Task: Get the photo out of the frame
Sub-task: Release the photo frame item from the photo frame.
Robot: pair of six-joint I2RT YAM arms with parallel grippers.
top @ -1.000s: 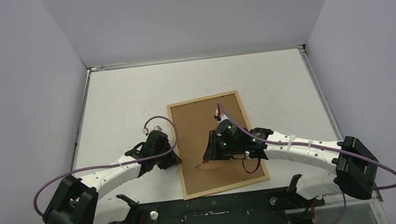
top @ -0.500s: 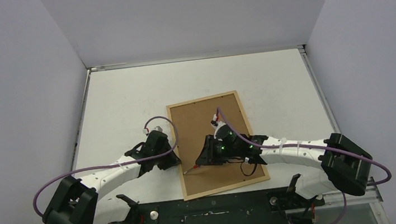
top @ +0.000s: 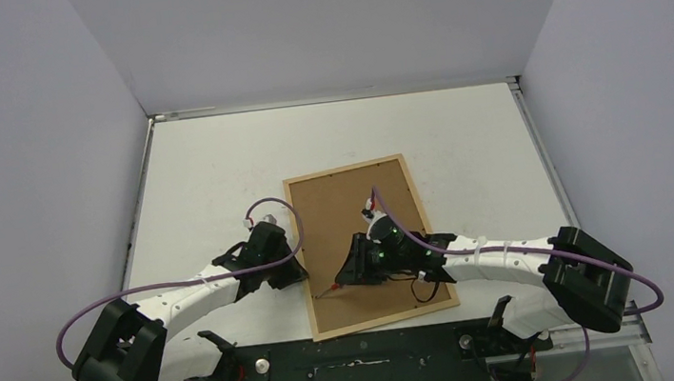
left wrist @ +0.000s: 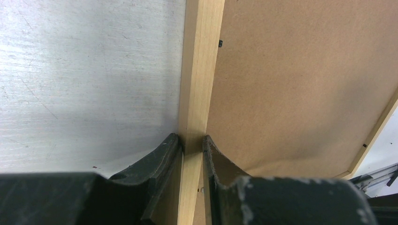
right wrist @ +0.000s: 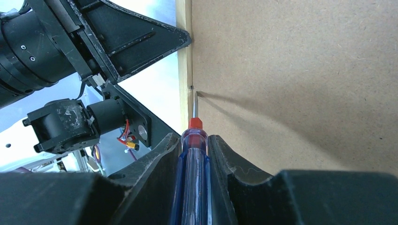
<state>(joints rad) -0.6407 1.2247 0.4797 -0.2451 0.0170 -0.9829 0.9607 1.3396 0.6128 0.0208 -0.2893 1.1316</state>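
The frame, thin pale wooden moulding, lies face down on the table with its brown backing panel up. The photo is hidden beneath the backing. My left gripper is shut on the frame's left moulding, one finger on each side. My right gripper is shut on a screwdriver with a blue see-through handle and a red collar. Its thin shaft points at a small bent metal tab where the backing meets the left moulding. In the top view the screwdriver tip sits near the frame's lower left.
The white table is walled on three sides. A black mounting rail with the arm bases runs along the near edge, just below the frame. Purple cables loop beside both arms. The left gripper's fingers are close beyond the screwdriver tip.
My right arm has swung the screwdriver leftward, so its tip went from the lower left of the backing to the left edge. The left gripper and the frame have stayed put.
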